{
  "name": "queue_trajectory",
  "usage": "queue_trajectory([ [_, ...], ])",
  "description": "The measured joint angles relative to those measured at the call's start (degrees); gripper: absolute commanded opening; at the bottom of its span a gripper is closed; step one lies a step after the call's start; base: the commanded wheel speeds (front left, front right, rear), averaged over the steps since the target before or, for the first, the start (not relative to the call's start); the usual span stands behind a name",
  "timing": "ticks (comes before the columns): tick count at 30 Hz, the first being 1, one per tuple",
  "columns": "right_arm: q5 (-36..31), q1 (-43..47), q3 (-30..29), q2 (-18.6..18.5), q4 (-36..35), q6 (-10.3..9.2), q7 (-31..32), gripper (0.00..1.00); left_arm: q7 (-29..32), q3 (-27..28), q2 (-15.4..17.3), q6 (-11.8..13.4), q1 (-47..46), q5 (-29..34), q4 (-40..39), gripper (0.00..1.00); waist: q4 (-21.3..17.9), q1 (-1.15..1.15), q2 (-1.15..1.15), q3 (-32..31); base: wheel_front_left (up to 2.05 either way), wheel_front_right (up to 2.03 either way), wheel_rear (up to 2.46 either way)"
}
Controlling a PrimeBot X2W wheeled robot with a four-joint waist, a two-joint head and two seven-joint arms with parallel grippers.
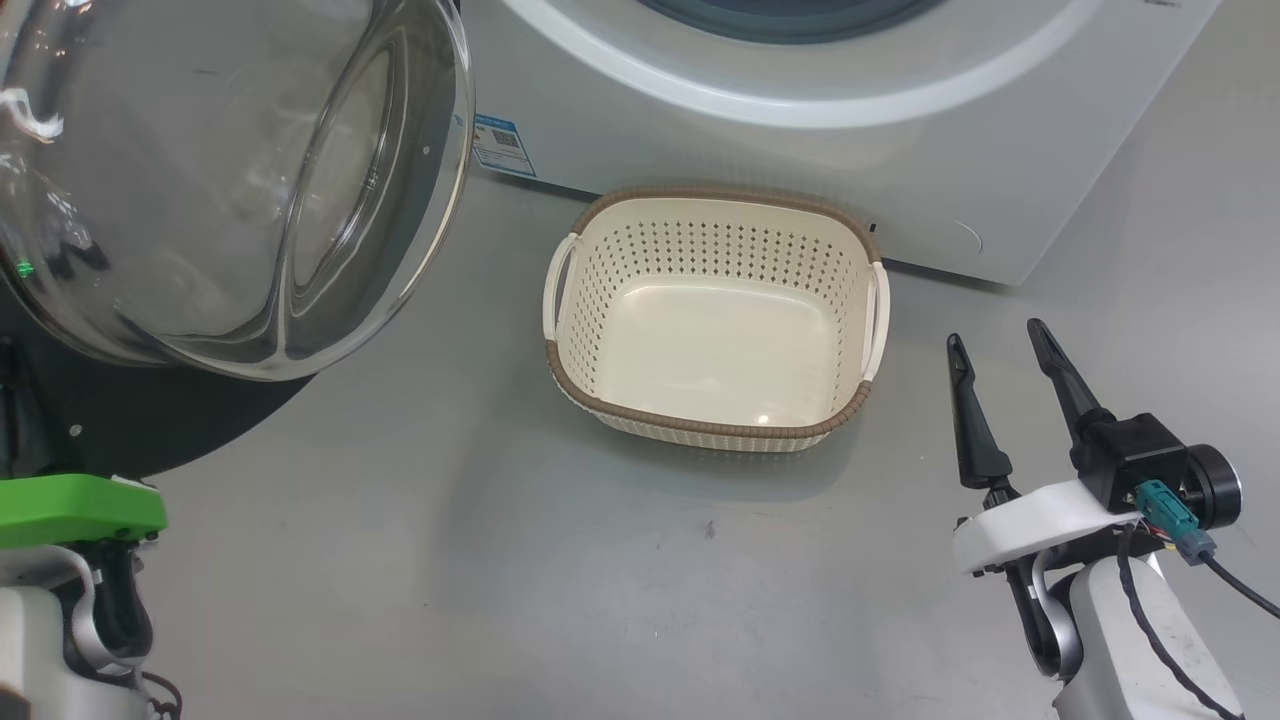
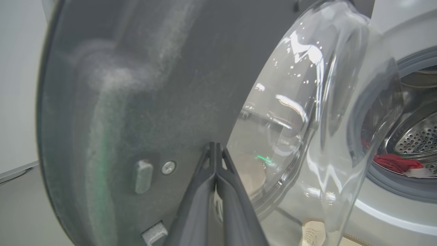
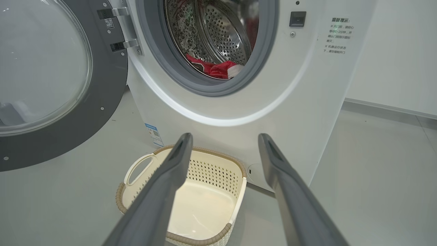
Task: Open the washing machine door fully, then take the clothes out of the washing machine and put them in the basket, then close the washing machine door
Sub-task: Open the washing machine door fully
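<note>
Washing machine door point(image 3: 51, 85), round, black-framed, clear glass bowl: swung open leftward. Left fingers point(image 2: 201, 191) pressed together, pointed at its dark inner frame. Right fingers point(image 1: 975, 420) spread, empty, raised beside cream perforated plastic basket point(image 1: 700, 250). Red clothes point(image 3: 222, 70) seen inside drum in wrist views.

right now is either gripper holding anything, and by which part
Nothing is held: left gripper shut empty by the door, right gripper open and empty.
</note>
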Motion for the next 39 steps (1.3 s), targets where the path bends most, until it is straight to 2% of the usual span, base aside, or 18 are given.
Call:
queue_trajectory([
  [12, -0.1, -0.7, -0.6, 0.0, 0.8, 0.01, 0.0, 1.0, -0.2, 3.4, 0.1, -0.1, -1.4, -0.2, 2.2, 0.0, 0.0, 0.0, 0.0, 0.2, 0.0, 0.0, 0.0],
  [18, -0.1, -0.7, -0.8, 0.1, 1.6, 0.22, 0.0, 1.0, -0.2, 3.3, -0.4, -0.6, -1.3, 2.4, 1.8, 0.0, 0.1, 0.0, 0.0, -0.7, 0.0, 0.0, 0.0],
  [39, 1.3, 1.7, -0.3, 0.8, 2.7, 1.2, 0.0, 1.0, -0.2, -4.7, -4.4, -3.9, 9.6, 8.8, -3.5, 0.0, -1.7, 0.0, 0.0, -7.4, 0.0, 0.0, 0.0],
])
